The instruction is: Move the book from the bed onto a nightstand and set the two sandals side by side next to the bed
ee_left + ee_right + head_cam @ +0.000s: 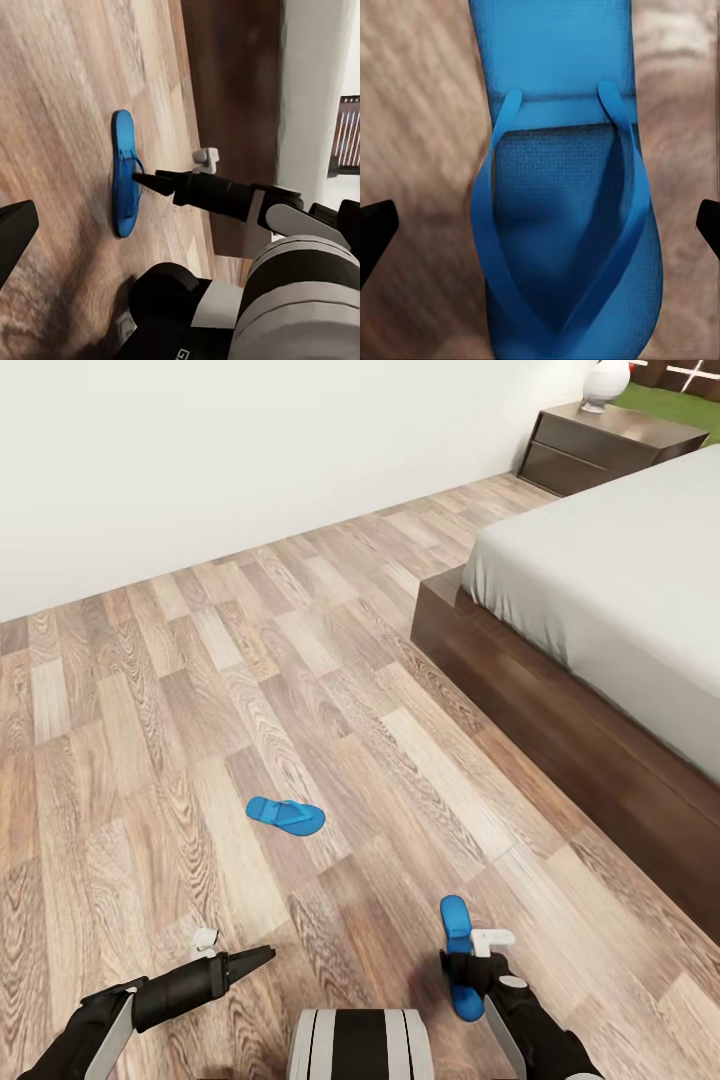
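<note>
The right end effector [468,952] hangs wide open right over one blue sandal [562,195] on the floor [180,690]. I think it should go straight down and pinch the sides evenly. The other sandal [286,815] lies well apart.

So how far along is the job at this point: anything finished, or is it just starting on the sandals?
Nothing looks finished. The two sandals lie apart on the floor: the far sandal out in the open, the near sandal directly under the right gripper, whose fingers sit wide on either side of it, not yet closed. The left gripper holds nothing. Both sandals need setting beside the bed; the book isn't visible here.
</note>
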